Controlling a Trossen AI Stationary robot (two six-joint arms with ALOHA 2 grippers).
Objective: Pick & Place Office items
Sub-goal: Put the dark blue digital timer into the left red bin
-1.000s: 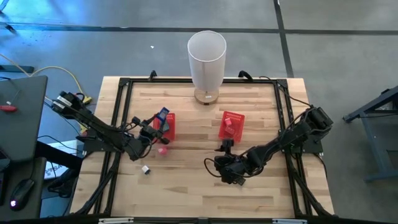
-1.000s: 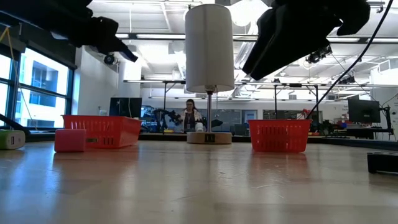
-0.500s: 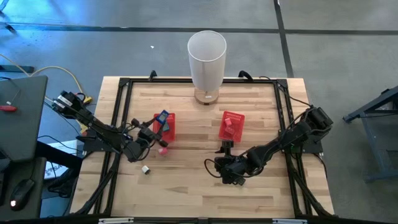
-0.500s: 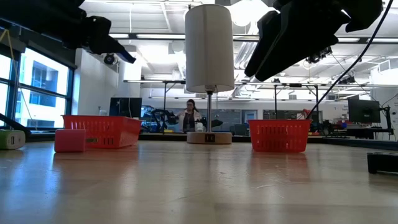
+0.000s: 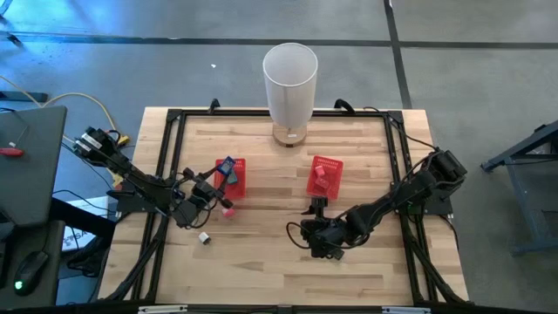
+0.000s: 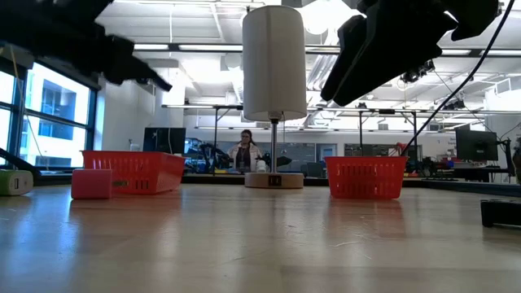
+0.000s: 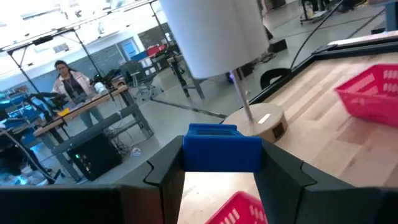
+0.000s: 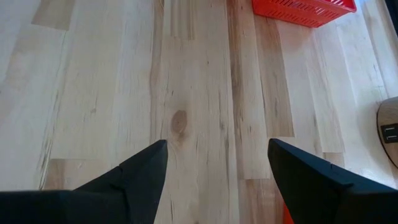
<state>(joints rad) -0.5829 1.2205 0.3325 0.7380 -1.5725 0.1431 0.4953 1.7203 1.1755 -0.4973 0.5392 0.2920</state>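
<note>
One small blue block (image 7: 222, 148) sits clamped in the left pincer (image 5: 218, 181), left of centre, just over the left red mesh basket (image 5: 237, 179); right pincer (image 8: 214, 171) waits apart, empty.

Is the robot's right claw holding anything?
No, the right gripper has its two dark fingers spread apart with only bare wooden table showing between them.

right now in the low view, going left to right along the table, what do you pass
green and white item at the left edge → pink block → left red basket → white cylinder's base → right red basket → black item at the right edge
</note>
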